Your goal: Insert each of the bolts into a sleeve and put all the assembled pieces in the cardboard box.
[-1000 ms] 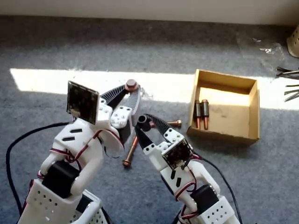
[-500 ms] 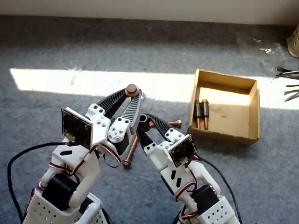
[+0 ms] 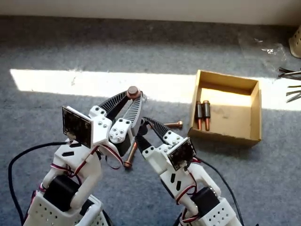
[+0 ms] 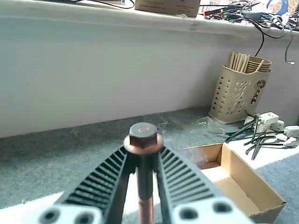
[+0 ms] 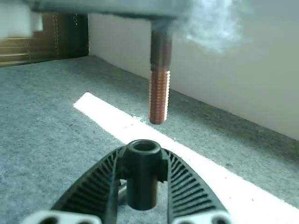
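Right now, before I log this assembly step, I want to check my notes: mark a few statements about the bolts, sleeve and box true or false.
The left tool grips a bolt, head up. True.
The right tool is empty. False: it is shut on a black sleeve.
The bolt is seated in the sleeve. False: its threaded end hangs clear of it.
The cardboard box holds two assembled pieces. True.
Every bolt is in a tool or the box. False: two loose bolts lie on the carpet.
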Robot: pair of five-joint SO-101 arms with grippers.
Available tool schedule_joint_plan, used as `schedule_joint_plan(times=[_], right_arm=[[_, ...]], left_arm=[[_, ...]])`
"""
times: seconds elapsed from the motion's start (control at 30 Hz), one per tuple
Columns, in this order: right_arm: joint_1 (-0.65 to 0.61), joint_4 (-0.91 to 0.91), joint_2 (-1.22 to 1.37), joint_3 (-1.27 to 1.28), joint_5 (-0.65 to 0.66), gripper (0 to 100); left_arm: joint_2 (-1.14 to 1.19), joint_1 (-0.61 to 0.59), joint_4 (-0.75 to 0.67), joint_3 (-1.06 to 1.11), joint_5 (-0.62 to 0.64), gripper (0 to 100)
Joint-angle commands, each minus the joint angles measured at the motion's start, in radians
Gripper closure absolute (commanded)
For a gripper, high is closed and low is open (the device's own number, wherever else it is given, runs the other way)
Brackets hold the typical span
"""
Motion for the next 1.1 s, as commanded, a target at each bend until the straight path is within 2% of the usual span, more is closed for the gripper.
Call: schedule_joint_plan(times=[0.0,0.17,1.07], right_arm=[[0.027,-0.039,-0.024,0.048,-0.006,99.4],[0.028,-0.041,-0.024,0.048,-0.003,99.4],[0.028,-0.042,-0.033,0.047,-0.002,99.4]], left_arm=[[-0.022,0.015,-0.023,-0.004,0.014,99],[-0.022,0.015,0.012,-0.005,0.014,99],[-0.024,0.058,0.012,0.036,0.015,99]])
